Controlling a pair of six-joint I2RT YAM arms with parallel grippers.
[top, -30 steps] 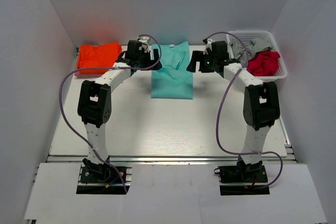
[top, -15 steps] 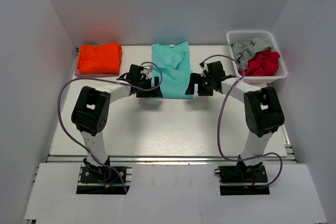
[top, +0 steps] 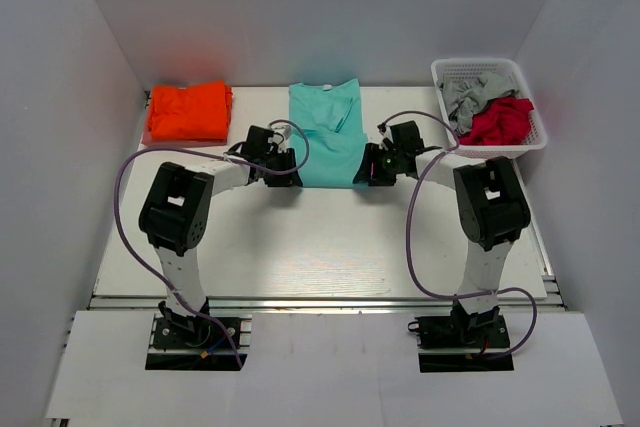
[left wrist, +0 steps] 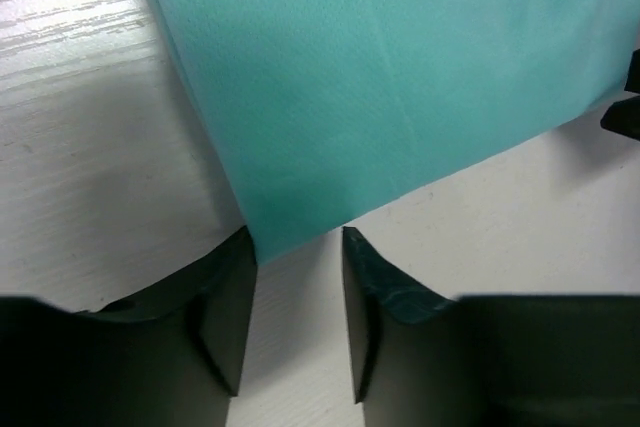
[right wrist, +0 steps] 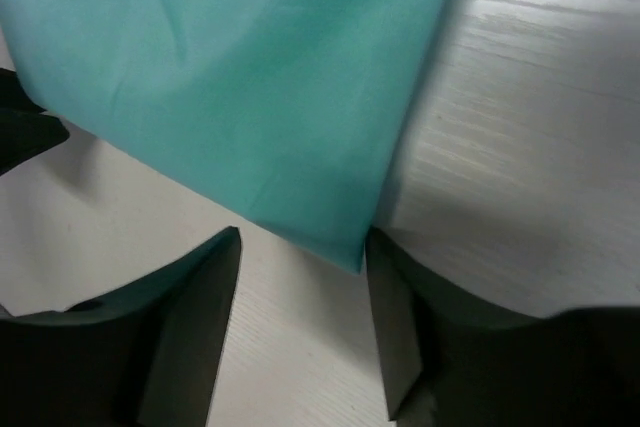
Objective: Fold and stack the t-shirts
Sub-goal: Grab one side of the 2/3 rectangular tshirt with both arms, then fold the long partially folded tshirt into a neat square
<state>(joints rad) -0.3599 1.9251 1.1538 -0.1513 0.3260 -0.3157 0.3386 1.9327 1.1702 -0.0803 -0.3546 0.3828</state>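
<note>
A mint-teal t-shirt [top: 325,137] lies flat in the middle of the table, collar toward the back wall. My left gripper [top: 284,164] sits low at its near left corner, and my right gripper [top: 369,168] at its near right corner. In the left wrist view the teal t-shirt [left wrist: 380,77] ends in a corner right at the tips of the left gripper [left wrist: 296,237], whose jaws stand apart over bare table. The right wrist view has the teal t-shirt [right wrist: 230,67] pointing its corner beside one fingertip of the right gripper [right wrist: 302,237], also open. An orange t-shirt [top: 188,110] lies folded at the back left.
A white basket [top: 490,64] at the back right holds a red cloth [top: 500,119] and a grey cloth [top: 465,95]. White walls close in the table on three sides. Purple cables loop off both arms.
Both grippers have come from the shirt's far part down to its near corners and dropped low beside them. Their jaws have narrowed. The teal shirt now lies flat.
</note>
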